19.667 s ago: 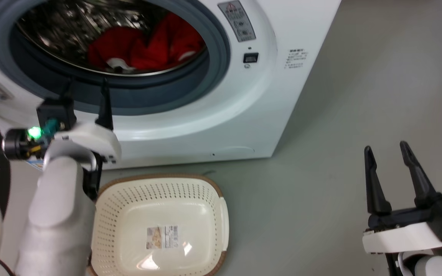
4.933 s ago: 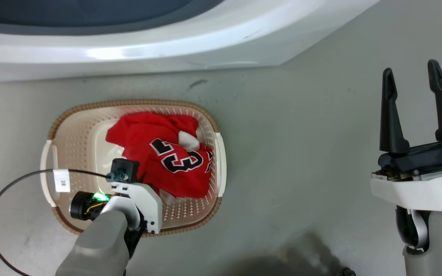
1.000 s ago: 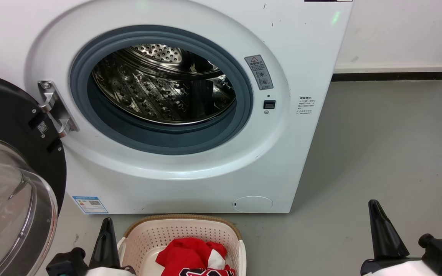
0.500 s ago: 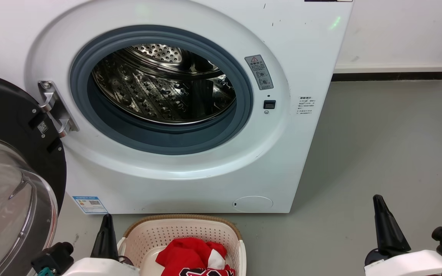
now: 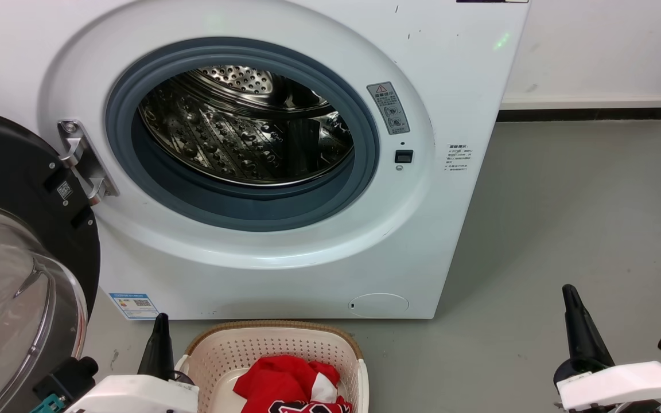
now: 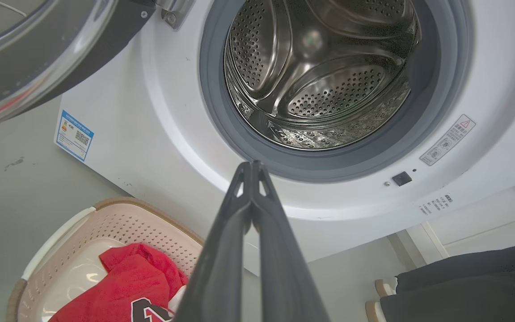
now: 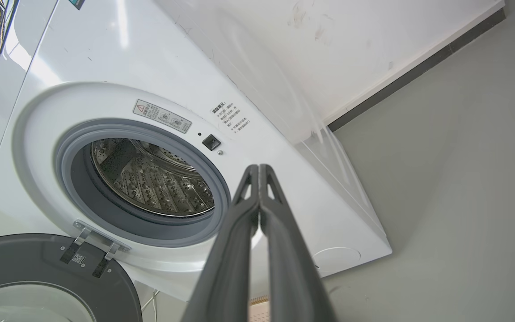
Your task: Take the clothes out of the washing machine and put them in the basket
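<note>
Inspection of the washing machine (image 5: 284,275): the door (image 5: 20,172) stood swung wide at my left. The drum (image 5: 238,132) showed bare steel on every surface I could see, in the head view and in both wrist views. No cloth lay in it or on the seal (image 5: 368,172).

The clothes (image 5: 290,381) lay in the basket (image 5: 273,328), which sat on the floor (image 5: 566,218) just in front of the machine's base. I saw red fabric there, bunched. I could not separate it into two garments with certainty, since the heap was cut off by the frame edge.

My left gripper (image 6: 251,166) was closed, fingertips pressed together, with nothing between them. It hung beside the basket, pointing toward the drum mouth. My right gripper (image 7: 259,169) was likewise closed and empty, well apart to the right over bare floor.

Judgement: the unloading appeared complete and nothing was left to fetch, though the drum's nearest lower lip was partly hidden behind the seal.

Materials:
- The drum was polished, perforated metal with raised ribs.
- The seal was a smooth grey rubber ring.
- The door was a black rim around bulging clear glass.
- The basket was cream plastic, pierced with small holes, with a brown woven-look rim and rounded corners.
- The fabric was soft and creased, with white trim and part of a black numeral.
</note>
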Robot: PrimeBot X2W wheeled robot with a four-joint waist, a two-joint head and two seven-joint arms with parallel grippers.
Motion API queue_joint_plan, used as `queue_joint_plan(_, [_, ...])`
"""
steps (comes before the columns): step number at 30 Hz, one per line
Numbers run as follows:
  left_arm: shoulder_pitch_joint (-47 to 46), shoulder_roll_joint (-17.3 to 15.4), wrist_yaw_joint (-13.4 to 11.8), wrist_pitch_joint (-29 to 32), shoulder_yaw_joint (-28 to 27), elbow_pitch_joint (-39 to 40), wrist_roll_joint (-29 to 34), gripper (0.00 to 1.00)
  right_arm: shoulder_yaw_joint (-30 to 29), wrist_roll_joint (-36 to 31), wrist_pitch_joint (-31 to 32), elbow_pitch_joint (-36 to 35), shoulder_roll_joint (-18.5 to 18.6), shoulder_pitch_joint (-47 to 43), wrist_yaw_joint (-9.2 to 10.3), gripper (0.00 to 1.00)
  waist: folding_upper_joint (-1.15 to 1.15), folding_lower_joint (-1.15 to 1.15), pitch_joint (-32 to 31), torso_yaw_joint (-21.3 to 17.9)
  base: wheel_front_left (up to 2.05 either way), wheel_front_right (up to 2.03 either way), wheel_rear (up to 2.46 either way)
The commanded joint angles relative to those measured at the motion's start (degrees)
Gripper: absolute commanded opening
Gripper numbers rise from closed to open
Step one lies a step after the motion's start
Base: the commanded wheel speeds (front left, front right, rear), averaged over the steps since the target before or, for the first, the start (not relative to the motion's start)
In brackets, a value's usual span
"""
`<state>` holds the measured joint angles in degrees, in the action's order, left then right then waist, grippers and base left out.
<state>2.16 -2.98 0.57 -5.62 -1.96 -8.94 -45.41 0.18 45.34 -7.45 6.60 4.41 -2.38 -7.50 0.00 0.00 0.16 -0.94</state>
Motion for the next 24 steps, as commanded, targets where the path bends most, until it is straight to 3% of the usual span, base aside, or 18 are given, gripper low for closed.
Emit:
queue_joint_plan(1, [-1.37,-0.22,0.52,0.41,-0.26,0.44,-1.37,0.00,-0.21,1.67,0.29,-0.26,0.45,1.40,0.00,0.00,0.00,0.00,0.00,0.01,0.00,0.00,0.00])
queue_joint_plan(24, [-4.05,-0.24,2.79,4.45,-1.67,-1.47,-17.41,0.00,-1.32,18.52,4.17,2.32,0.65,4.12,0.00,0.00,0.00,0.00,0.00,0.26,0.00,0.00,0.00])
